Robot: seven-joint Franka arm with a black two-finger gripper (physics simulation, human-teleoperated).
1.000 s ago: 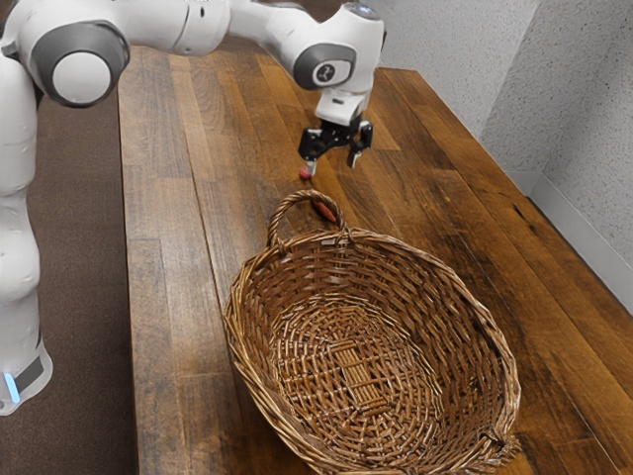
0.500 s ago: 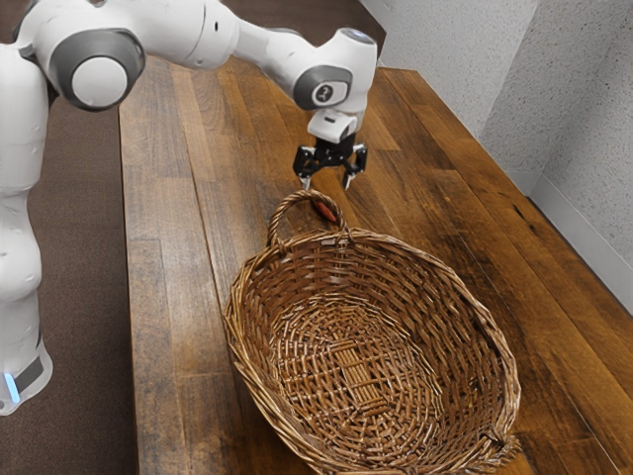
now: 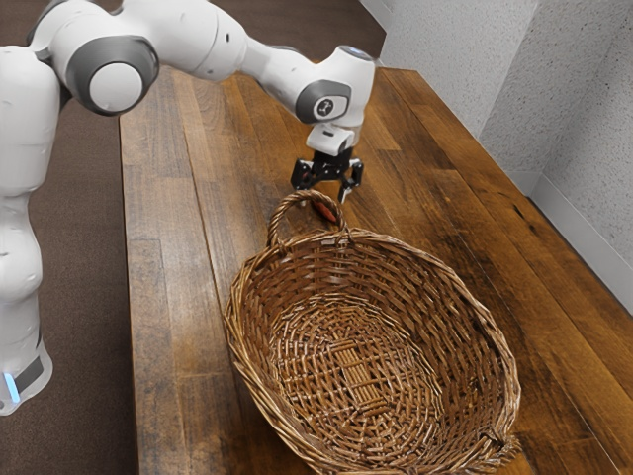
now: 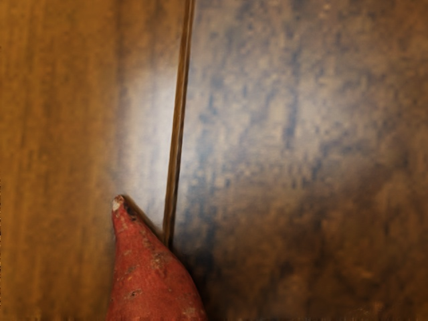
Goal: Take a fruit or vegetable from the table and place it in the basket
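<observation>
Since the gripper [image 3: 321,192] stands wide and empty near the sweet potato [image 3: 324,211], which lies between the table [image 3: 158,213]'s long edges beside the basket [image 3: 371,239]'s handle [image 3: 280,214], grasping seems the step in hand; it should centre, descend clear of the wicker, then close.

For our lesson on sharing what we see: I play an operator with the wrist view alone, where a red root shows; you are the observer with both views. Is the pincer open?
Observer: Yes, the pincer is open, its fingers standing apart.
Operator: Where is the basket from the root?
Observer: Close by; in the exterior view the root shows through the loop of the basket's handle.
Operator: Is anything in the basket?
Observer: Nothing that I can see; its woven bottom is bare.
</observation>
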